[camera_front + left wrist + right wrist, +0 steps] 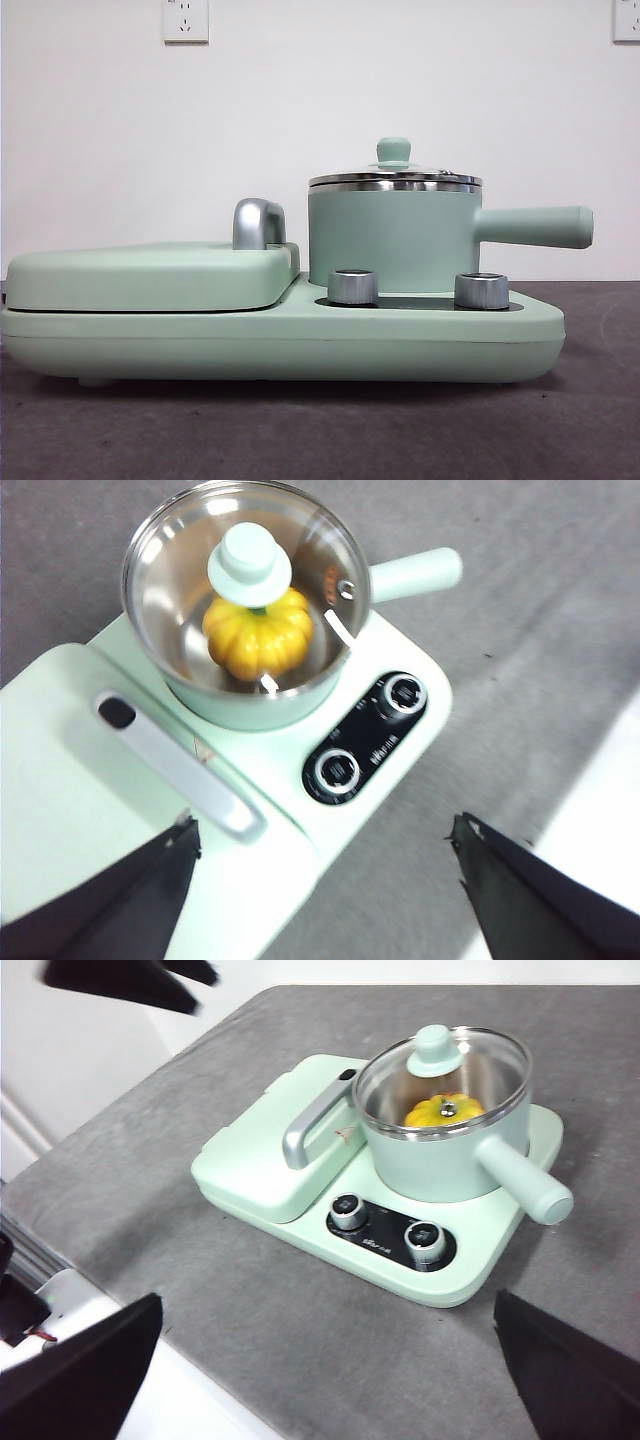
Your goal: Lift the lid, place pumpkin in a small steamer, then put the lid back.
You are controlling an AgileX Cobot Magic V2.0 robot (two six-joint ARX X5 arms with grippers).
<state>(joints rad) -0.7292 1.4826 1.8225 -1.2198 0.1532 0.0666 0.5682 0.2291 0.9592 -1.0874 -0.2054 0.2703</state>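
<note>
A: Where is the pumpkin (258, 635)?
B: In the steamer (392, 240), under the lid (247, 575).
A: And the jaws?
B: Left gripper (325, 865) and right gripper (330, 1360) are both spread wide, empty, well apart from it.

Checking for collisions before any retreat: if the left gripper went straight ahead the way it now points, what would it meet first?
Probably the base near the black control panel; depth is unclear. The open left gripper holds nothing.
</note>
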